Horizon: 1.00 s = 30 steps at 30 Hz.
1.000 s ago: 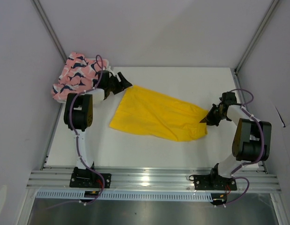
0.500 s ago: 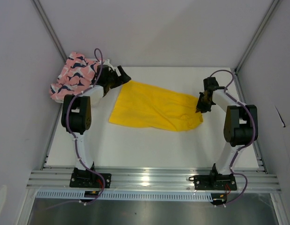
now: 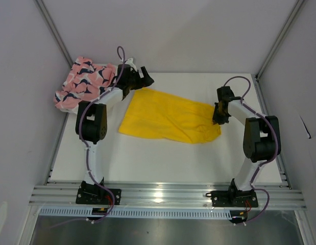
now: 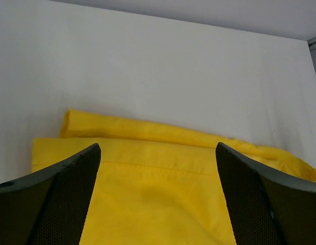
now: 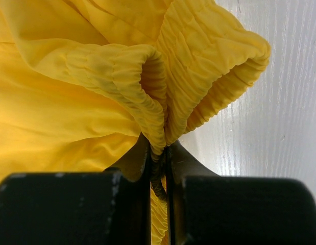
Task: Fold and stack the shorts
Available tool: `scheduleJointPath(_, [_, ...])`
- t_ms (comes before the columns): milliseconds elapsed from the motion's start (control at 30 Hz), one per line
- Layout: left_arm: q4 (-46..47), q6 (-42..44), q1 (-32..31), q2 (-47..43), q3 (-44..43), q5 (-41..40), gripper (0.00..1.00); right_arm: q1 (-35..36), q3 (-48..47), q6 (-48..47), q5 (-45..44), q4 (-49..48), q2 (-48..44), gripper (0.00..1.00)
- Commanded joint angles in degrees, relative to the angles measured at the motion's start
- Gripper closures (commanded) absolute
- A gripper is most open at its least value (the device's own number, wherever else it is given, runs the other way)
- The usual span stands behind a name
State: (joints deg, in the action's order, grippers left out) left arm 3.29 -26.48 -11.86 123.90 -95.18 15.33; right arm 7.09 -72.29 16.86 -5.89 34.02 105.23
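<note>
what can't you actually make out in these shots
Top view: the left arm hides the pink shorts' right edge.
Top view: the right gripper is too small to show its grip on the yellow shorts.
Right wrist view: shut jaws hide the pinched bit of waistband; the frame cuts off most of the shorts.
Left wrist view: the open left gripper and bottom edge hide the shorts' near part.

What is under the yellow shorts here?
The yellow shorts lie on the white table, which shows around them. A second yellow layer peeks out at their far edge. Anything beneath the cloth is covered; the right fingers pinch the waistband.
</note>
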Motion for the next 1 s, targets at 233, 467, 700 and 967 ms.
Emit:
scheduleJointPath(233, [3.4,-10.5,-0.7,10.7,-8.5,3.0,0.05,0.4,3.9,0.3,2.2,0.4,-3.4,1.0])
scheduleJointPath(467, [-0.2,-14.4,-2.6,16.3,-15.8,-0.7,0.05,0.4,4.4,0.6,3.4,0.3,-4.9,1.0])
scheduleJointPath(700, [-8.6,-14.4,-3.0,18.3,-16.4,-4.6,0.05,0.4,4.8,1.0,3.3,0.7,-6.0,1.0])
scheduleJointPath(967, [-7.9,-13.9,-3.0,6.4,2.0,-12.4,0.05,-1.9,1.9,0.7,4.7,3.7,-6.5,1.0])
